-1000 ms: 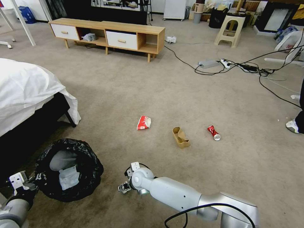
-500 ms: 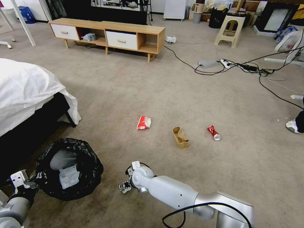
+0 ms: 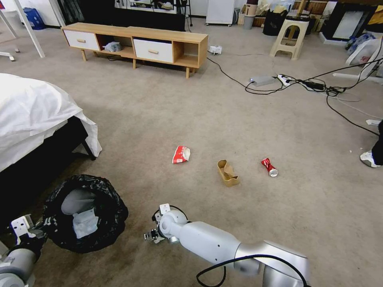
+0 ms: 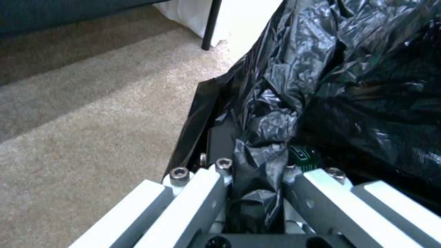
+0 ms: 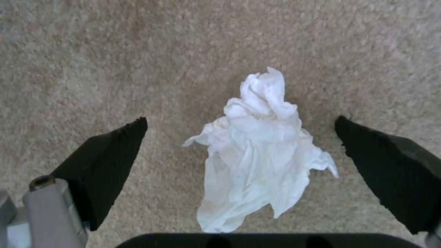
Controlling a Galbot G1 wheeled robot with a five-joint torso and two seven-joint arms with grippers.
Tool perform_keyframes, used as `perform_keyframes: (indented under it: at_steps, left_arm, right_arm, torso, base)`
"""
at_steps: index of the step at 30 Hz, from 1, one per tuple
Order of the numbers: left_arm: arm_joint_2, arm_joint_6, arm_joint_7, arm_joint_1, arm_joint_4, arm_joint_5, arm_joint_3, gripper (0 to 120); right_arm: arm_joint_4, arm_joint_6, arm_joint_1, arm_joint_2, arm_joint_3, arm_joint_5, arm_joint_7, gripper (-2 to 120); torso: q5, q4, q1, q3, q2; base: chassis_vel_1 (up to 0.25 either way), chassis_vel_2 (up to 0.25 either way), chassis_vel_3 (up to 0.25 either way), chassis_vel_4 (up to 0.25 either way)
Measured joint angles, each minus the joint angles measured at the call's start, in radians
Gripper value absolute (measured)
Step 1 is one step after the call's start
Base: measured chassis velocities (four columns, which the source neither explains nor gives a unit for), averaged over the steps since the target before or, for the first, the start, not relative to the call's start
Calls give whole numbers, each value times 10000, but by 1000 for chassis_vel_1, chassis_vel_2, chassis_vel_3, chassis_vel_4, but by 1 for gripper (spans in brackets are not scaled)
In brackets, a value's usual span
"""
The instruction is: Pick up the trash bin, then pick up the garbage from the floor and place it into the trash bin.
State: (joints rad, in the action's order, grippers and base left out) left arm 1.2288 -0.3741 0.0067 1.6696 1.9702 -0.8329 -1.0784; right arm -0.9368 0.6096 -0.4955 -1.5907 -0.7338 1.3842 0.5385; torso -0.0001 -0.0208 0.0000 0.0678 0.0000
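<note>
Tissue (image 5: pixel 259 151), white, crumpled, one piece, lies on the carpet (image 3: pixel 223 115) between the spread black fingers (image 5: pixel 103 162) of the right gripper (image 5: pixel 241 144), untouched by either. In the head view the right gripper (image 3: pixel 153 235) hangs low over the floor, near the trash bin (image 3: pixel 83 213) and beside it.

Trash bin, one, black-lined, stands at the foot of the bed (image 3: pixel 36 115); pale paper lies inside. The left gripper (image 4: pixel 255 179) is clamped on a bunched fold of the bin liner (image 4: pixel 330 86) at the rim.

Risks, as judged:
- Fingers may close on carpet pile or snag a single loose corner; thin tissue would then tear or slip free on lifting.
- Descent that stops too high leaves the pads closing on air above the tissue.
- The left hold is on the plastic, as far as can be seen; the liner could pull off the rim and tilt or drop the bin.

Count of floor litter farther out:
- snack wrapper (image 3: pixel 181 154), red and white: one
- brown paper box (image 3: pixel 228 173), crumpled: one
- red can (image 3: pixel 269 167), crushed: one

All three lie well apart from the bin, in a loose row.
</note>
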Motion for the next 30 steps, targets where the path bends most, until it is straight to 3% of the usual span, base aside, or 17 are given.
perform_keyframes:
  at_steps: [30]
  left_arm:
    - [-343, 90, 107, 92, -123, -258, -213, 1]
  right_arm:
    - [35, -10, -200, -165, 66, -19, 317, 90]
  torso:
    - [-3, -4, -1, 2, -1]
  base:
    - [0, 0, 0, 0]
